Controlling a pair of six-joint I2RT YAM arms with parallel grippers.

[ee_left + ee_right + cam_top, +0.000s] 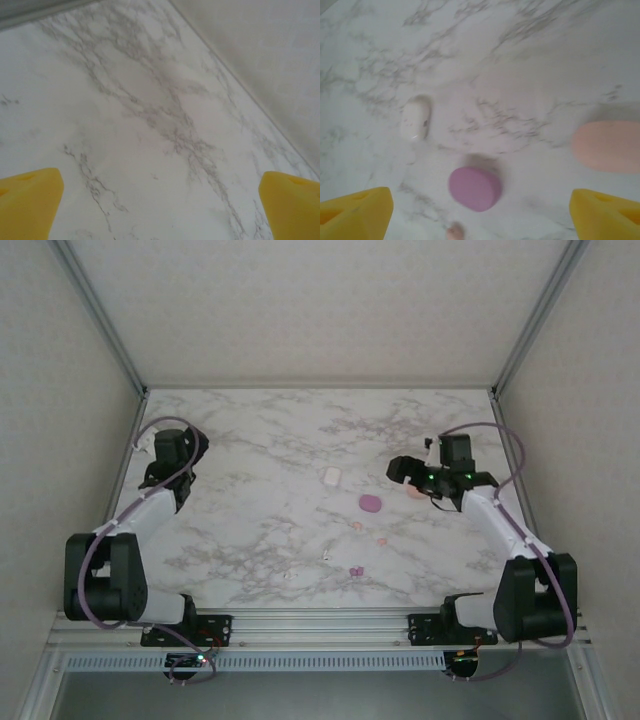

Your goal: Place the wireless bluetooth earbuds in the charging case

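On the table (250, 440) we find three cases; the far case (332, 476) lies about mid-table, leftmost and farthest back; the middle case (370, 503) sits to its right and nearer; the right case (415, 490) lies right of that one, just beside the right gripper (402, 472); the earbuds (357, 526) lie scattered on the near side of the cases, apart from one another.

We see the white case (332, 476), purple case (370, 503) and peach case (413, 490) lying shut mid-table. Nearer, scattered apart, lie peach earbuds (357, 526), a white earbud (325, 555) and a purple earbud (355, 570).
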